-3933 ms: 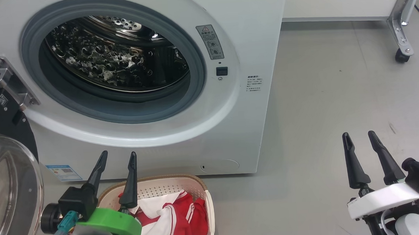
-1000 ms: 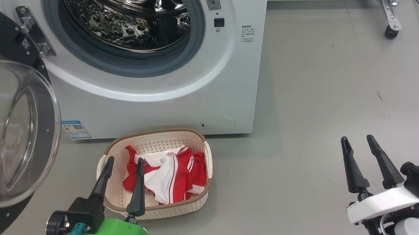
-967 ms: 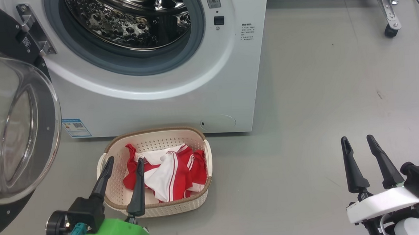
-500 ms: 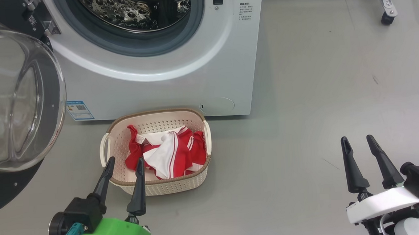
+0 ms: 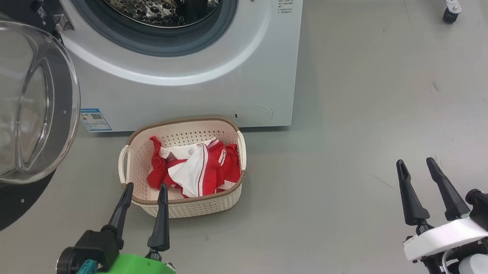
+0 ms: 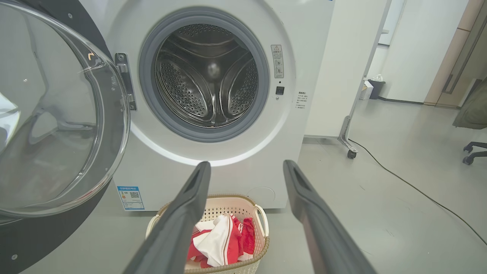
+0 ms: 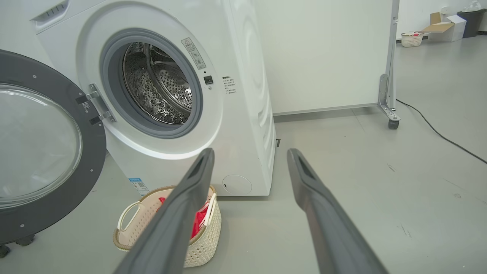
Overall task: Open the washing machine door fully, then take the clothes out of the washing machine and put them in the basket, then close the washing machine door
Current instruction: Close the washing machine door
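Because the washing machine [image 5: 190, 93] stands ahead of both grippers with its drum [image 6: 207, 80] showing bare steel, the job left appears to be shutting it, and that is where trouble could come. The washing machine door [image 5: 18, 112] hangs swung wide, ahead and to the left of the left gripper [image 5: 145, 186] and far to the left of the right gripper [image 5: 414, 162]. A push landing on its smooth bulging glass rather than the black rim could skid off. A push close to the hinge [image 6: 125, 80] would likely turn it too little to latch. The left arm is the nearer one for this, and a hurried sweep across could leave the door bouncing back ajar. The basket [image 5: 189, 206] sits on the floor directly ahead of and below the left gripper, just before the machine's foot and under the porthole, well off to the left of the right gripper. An arm reaching for the door could clip its near rim and shove it. Whether the door's lower edge would pass clear above it cannot be told from these views. The clothes [image 5: 195, 169] lie bundled inside the basket, red and white, just beyond the left fingertips, with nothing seen trailing over the rim, so they look unlikely to snag. Both grippers hover with their fingers spread apart and nothing between them.
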Controlling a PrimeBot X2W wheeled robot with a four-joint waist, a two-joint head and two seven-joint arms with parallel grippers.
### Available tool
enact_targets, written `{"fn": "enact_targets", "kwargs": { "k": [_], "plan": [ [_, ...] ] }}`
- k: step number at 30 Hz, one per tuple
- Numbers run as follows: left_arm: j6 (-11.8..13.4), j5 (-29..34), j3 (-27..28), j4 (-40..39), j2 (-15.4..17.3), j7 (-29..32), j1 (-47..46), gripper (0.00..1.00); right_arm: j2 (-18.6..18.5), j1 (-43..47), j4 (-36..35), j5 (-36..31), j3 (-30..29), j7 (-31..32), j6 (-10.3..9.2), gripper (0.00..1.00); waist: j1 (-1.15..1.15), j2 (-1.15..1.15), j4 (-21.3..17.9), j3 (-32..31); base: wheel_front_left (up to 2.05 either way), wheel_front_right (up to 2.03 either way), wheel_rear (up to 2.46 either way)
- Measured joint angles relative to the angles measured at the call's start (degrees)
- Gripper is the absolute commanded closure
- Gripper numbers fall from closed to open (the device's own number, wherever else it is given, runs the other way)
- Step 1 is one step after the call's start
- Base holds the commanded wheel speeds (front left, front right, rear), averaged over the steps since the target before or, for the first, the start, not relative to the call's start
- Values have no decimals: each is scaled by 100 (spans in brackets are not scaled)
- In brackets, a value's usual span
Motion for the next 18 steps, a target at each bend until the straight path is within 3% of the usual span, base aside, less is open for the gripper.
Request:
{"fn": "enact_targets", "kwargs": {
  "k": [18],
  "plan": [
    [1,225,8,-30,3,0,0,0,-4,0,25,0,46,0,1,0,0,0,31,-56,-1,1,0]
  ]
}}
